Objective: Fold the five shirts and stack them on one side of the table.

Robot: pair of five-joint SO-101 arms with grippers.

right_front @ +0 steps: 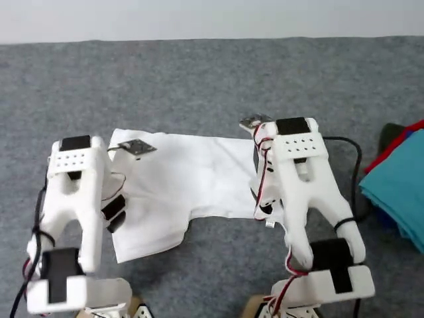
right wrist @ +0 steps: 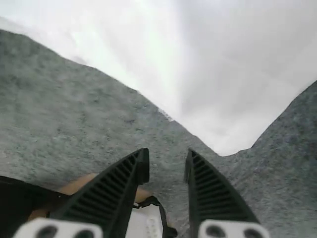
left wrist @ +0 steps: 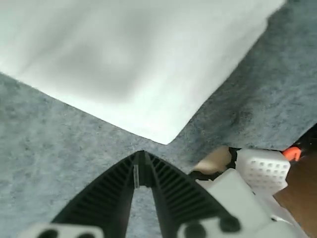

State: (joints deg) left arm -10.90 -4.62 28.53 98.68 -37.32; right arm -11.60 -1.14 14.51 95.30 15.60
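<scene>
Spread across the middle of the grey tabletop (right_front: pixel 199 79), partly folded: one white shirt (right_front: pixel 192 179), near edge uneven, a flap reaching lower at the left end. Over the shirt's left edge, the left arm (right_front: pixel 76 192), left jaws pressed together tip to tip and gripping nothing; in the left wrist view, tips against bare grey felt, just short of a shirt corner (left wrist: pixel 163 124). Over the shirt's right edge, the right arm (right_front: pixel 301 185), hiding part of that edge from above; right jaws parted by a narrow gap, nothing between them, aimed at felt just short of the shirt's hem (right wrist: pixel 208 109). Well apart from the shirt, off to its right at the tabletop's edge: a pile of folded shirts (right_front: pixel 401 192), teal on top, red and dark green peeking out beneath. Between shirt and pile, bare felt and a black cable (right_front: pixel 358 162) looping out from the right arm. Beyond the shirt's far edge, more felt, then a pale wall (right_front: pixel 199 20).
</scene>
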